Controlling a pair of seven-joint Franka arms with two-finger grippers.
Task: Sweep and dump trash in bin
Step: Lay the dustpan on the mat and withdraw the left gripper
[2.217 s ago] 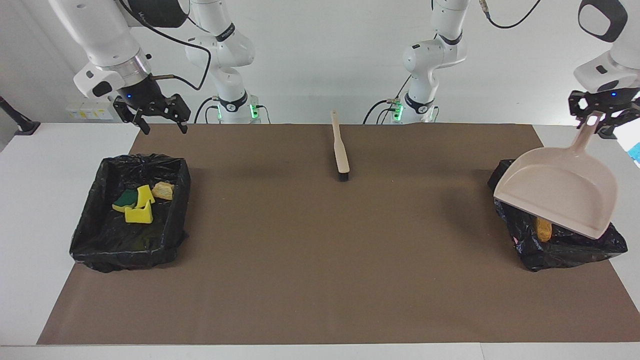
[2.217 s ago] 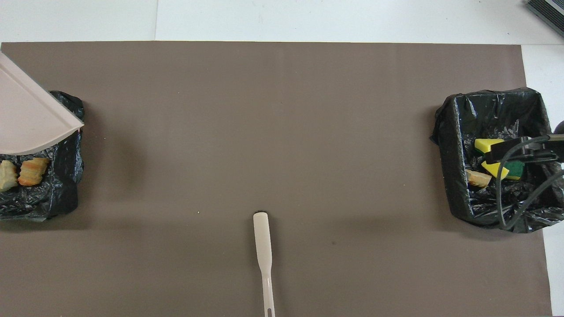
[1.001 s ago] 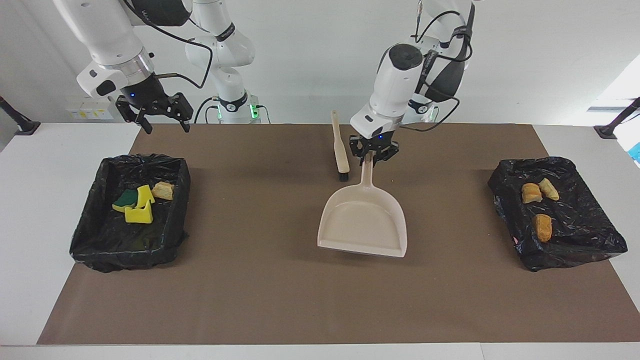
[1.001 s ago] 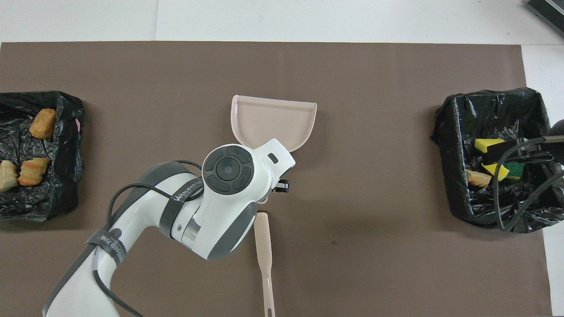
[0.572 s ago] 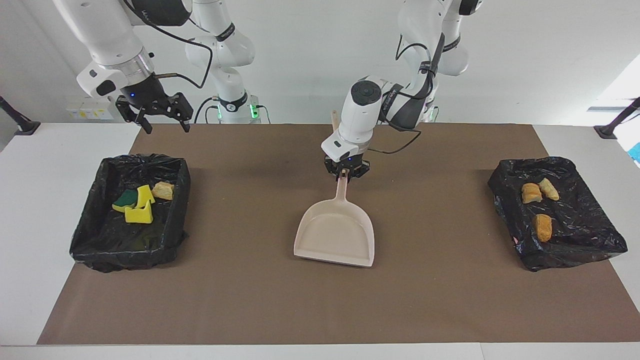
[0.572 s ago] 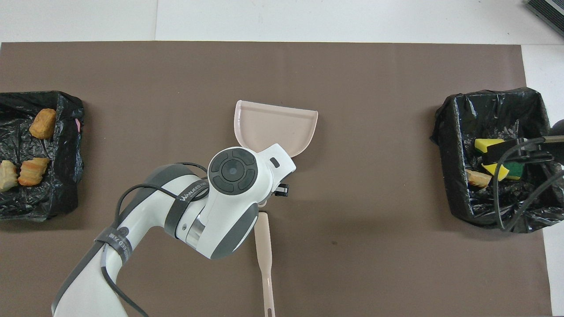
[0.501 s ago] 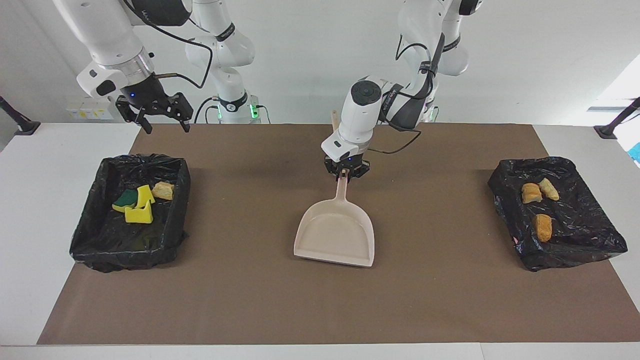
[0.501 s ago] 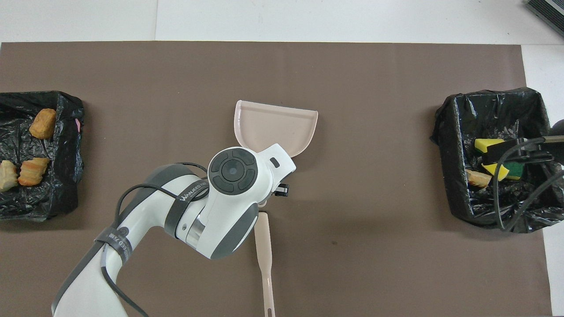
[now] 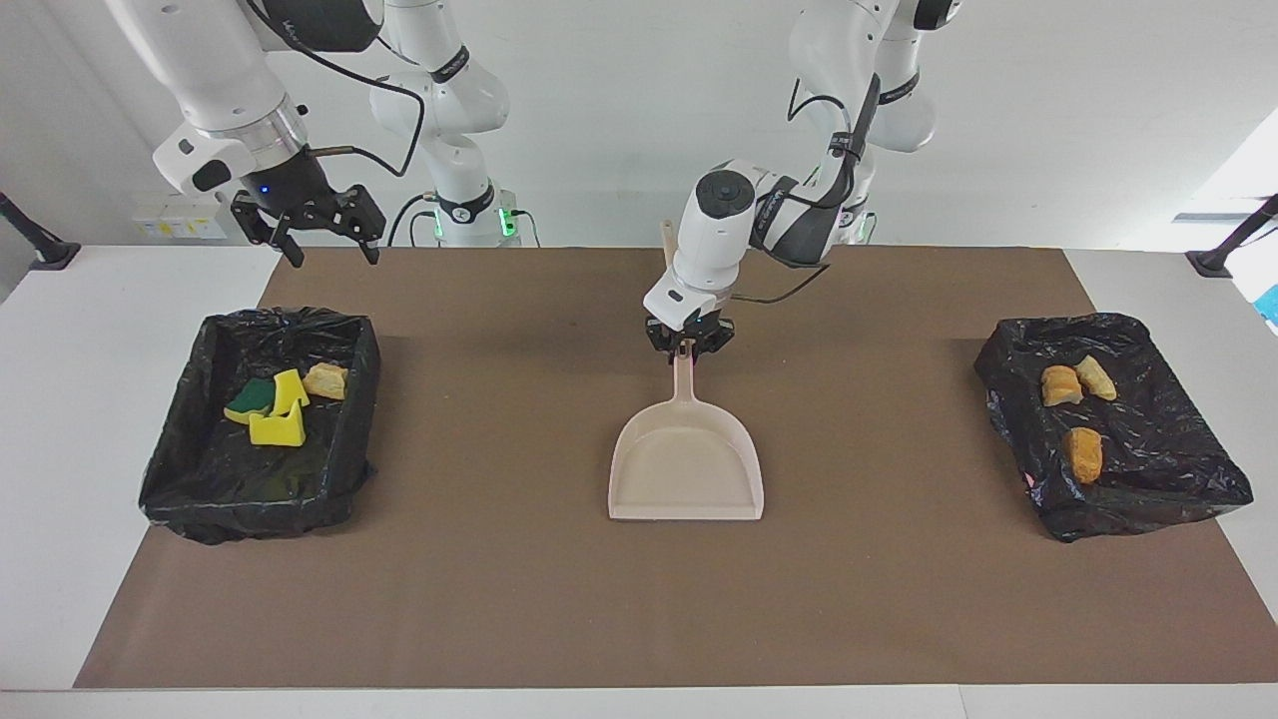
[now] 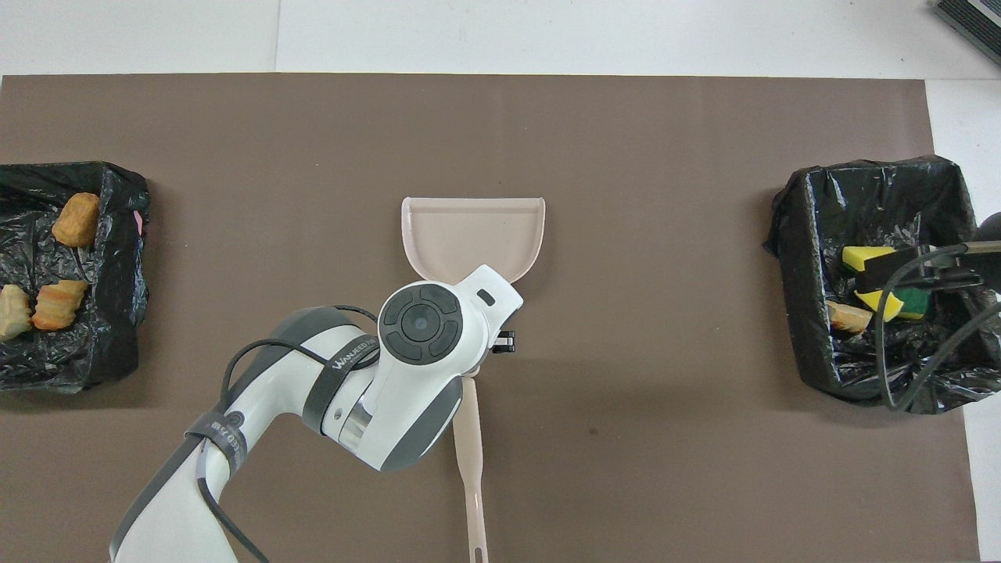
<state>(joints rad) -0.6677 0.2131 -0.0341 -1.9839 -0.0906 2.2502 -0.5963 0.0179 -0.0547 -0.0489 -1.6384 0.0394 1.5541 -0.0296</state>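
Nearest the robots lies the beige long-handled brush (image 10: 469, 461). Just past it the left gripper (image 9: 688, 350) sits at the handle tip of the beige plastic dustpan (image 9: 685, 469); I cannot tell whether it grips or has let go. The pan lies flat on the table, its long axis running away from the robots, handle toward them, mouth away.

Judgement: release fully, then rise straight up so the handle isn't dragged.

The right gripper (image 9: 331, 258) waits over the bin with the sponge pieces, fingers apart.

The trash is all binned:
- **Right arm's end:** yellow-and-green sponge pieces (image 9: 272, 411) and a chunk sit in the black-lined bin (image 9: 200, 489).
- **Left arm's end:** tan bread-like chunks (image 9: 1070, 394) sit in the other bin (image 9: 1178, 489).
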